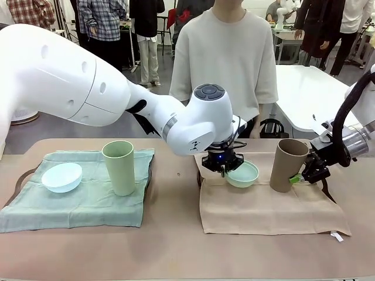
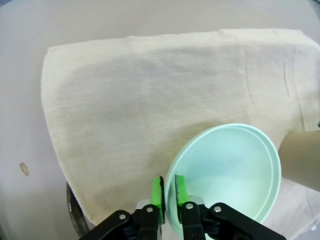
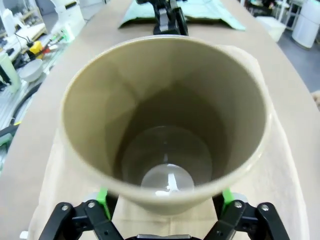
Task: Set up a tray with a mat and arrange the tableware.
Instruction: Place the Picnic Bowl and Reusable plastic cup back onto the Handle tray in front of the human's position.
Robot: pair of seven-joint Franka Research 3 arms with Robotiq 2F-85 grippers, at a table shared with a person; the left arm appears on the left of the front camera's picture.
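2 place settings are being built side by side, which explains the layout: on the robot's left a green mat [image 1: 76,190] already carries a pale blue bowl [image 1: 61,177] and a sage green cup [image 1: 119,167], and on its right a beige mat [image 1: 266,208] is receiving the matching pair, a mint bowl [image 1: 243,174] and a tan cup [image 1: 287,165]. A dark tray edge [image 1: 200,178] peeks from under the beige mat.

The left gripper [image 2: 169,192] has reached across the middle to the mint bowl. In the left wrist view its 2 green pads [image 2: 157,192] sit either side of the bowl's near rim, 1 outside and 1 inside, with a gap between them; whether they pinch the rim or have just let go I cannot tell. The bowl looks tipped, mouth facing partly up and away from the gripper, so it seems not fully settled on the mat.

The right gripper [image 1: 306,174] comes at the tan cup from the side, low on its wall. In the right wrist view the fingers stand wide on both sides of the cup's base, and the pads [image 3: 102,196] appear at or just off the wall, so a firm hold cannot be confirmed. The cup stands about upright on the mat, like the sage cup, which stands straight with its mouth up
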